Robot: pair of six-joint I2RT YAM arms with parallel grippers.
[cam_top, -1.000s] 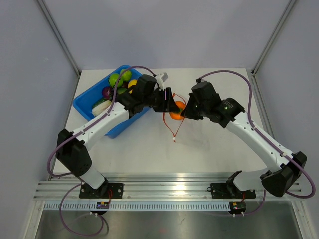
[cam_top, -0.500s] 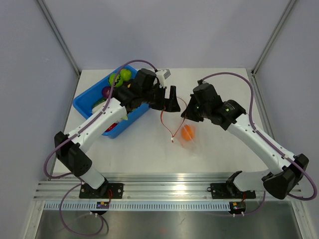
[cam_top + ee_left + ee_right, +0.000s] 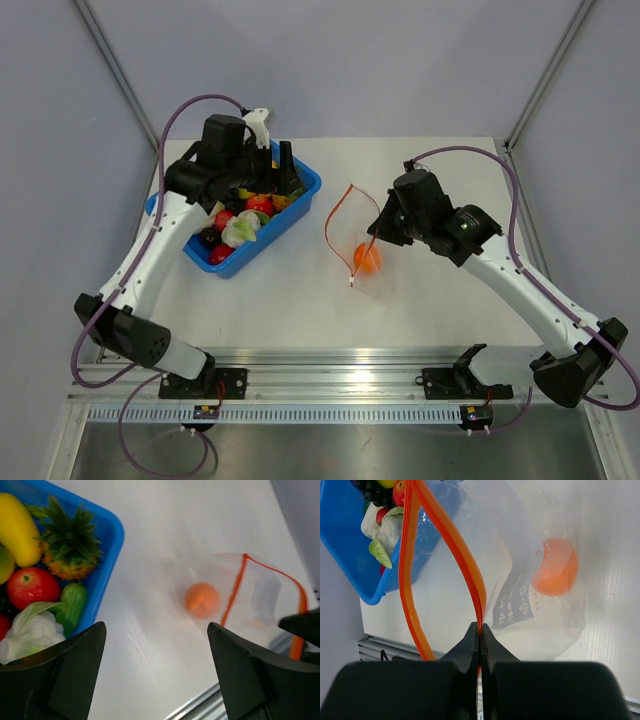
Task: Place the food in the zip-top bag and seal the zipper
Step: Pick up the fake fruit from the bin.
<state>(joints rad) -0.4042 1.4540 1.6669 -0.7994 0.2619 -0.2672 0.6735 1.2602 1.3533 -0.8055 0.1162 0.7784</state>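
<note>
Right, zip-top bag sits mid-surface, slightly toward the right edge, mouth held up and gaping toward the left arm. Bottom looks to rest on the surface. One orange is inside, low in the bag. Zipper is unsealed, its two strips bowed apart into a loop.

Right end effector is pressed together, pinching one zipper strip at the bag's near side; that pinch is what props the mouth open.

Left end effector is spread wide and empty, hanging above the right rim of the blue bin, which is toward the surface's far-left corner, well apart from the bag. Rest of the food is in the bin: pineapple, red piece, green piece, leafy white-green piece, yellow piece.

Step, as I read it: loading, one item in, left arm lining up the next pick. Sealing not started.

Next move calls for: drop left onto one exposed piece, close on it cleanly, lift clear of the bin wall, release over the loop. Pieces are packed tight, so a neighbour may come along. The mouth depends on a single pinch.
</note>
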